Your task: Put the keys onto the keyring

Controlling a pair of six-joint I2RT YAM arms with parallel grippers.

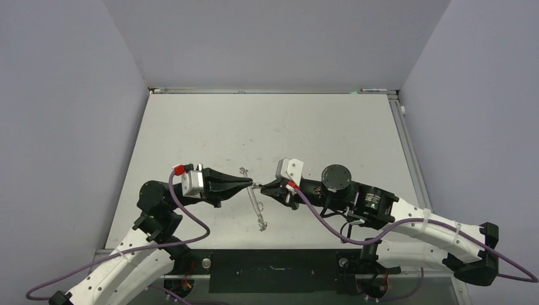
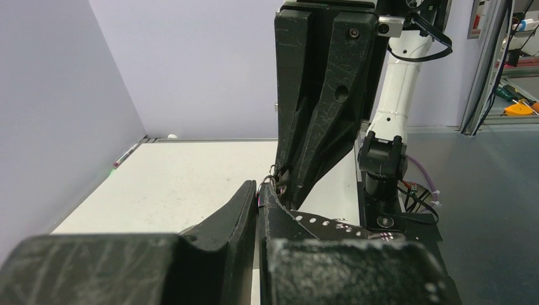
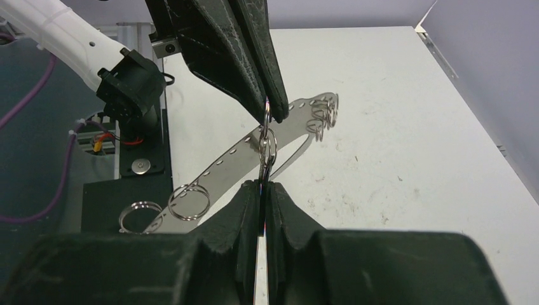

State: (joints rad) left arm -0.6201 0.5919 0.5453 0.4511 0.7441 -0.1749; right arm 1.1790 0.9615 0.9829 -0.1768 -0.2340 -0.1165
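Above the near middle of the white tabletop (image 1: 286, 127), the left tool (image 1: 252, 185) is pressed together on one end of a cluster of silver split rings (image 3: 267, 150), the right tool (image 1: 263, 188) pinches the other end, and the keyring (image 3: 232, 162), a thin perforated silver band strung with more loops, hangs slantwise from them. The tiny black-headed key I cannot make out. Threading looks to be the job, so one tool should hold rigid while the other makes small twists, gripping firmly lest the wire spring free.
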